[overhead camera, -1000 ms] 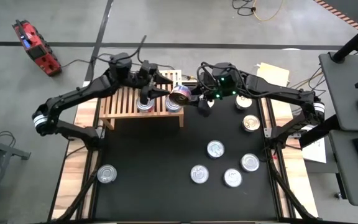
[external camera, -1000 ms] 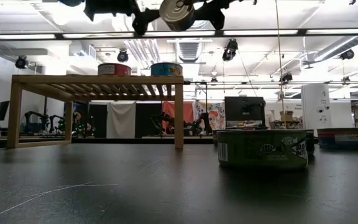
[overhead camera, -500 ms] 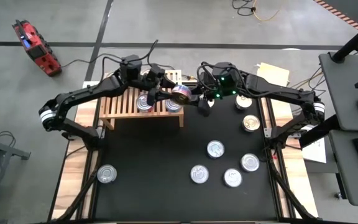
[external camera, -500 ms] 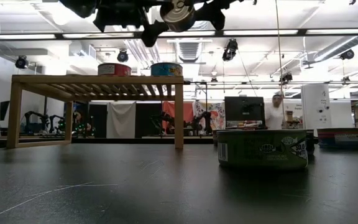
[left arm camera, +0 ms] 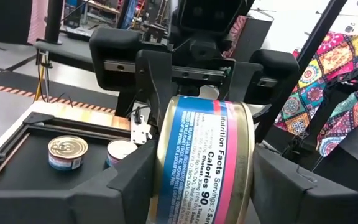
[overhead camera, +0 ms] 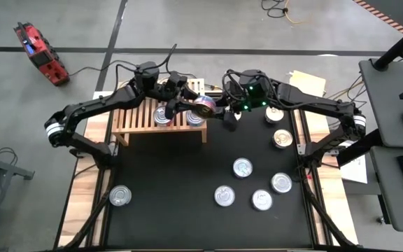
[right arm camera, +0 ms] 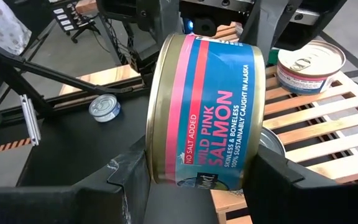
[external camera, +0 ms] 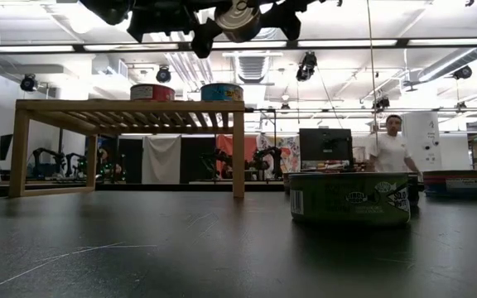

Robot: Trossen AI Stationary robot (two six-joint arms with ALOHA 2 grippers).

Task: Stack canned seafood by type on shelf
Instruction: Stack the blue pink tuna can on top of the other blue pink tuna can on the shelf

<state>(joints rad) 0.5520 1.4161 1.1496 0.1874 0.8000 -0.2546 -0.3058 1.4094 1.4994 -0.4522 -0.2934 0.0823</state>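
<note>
A pink-and-blue salmon can (overhead camera: 203,106) hangs on edge in the air above the right end of the light-wood slatted shelf (overhead camera: 137,117). My left gripper (overhead camera: 194,105) reaches it from the table's left and my right gripper (overhead camera: 213,107) from the right, and both are shut on it. In the low view the can (external camera: 237,18) shows its silver lid. Two more cans (external camera: 152,92) (external camera: 222,91) stand on their bases on the shelf top. My left gripper pinches the can's two flat ends between its fingers, one finger (left arm camera: 132,180) at the rim (left arm camera: 161,158) and the other on the opposite end. The fingers come level from the table's left. The can stands on edge, clear of the shelf. My right gripper pinches the same can by its two flat ends, one finger (right arm camera: 126,183) at the gold rim (right arm camera: 156,143) and the other on the far end. The fingers come from the table's right, slanting slightly down. The can is lifted clear above the slats.
Several cans stand on the black mat to the right and near side (overhead camera: 242,168) (overhead camera: 224,196) (overhead camera: 281,138). One stands alone at the near left (overhead camera: 120,195). A green-labelled can (external camera: 350,199) is close to the low camera. A person (external camera: 392,153) stands in the room behind.
My left gripper has gone toward the table's right and a little down, up to the can that my right gripper holds still. Its fingers have then closed onto the can. The can itself has stayed in place.
</note>
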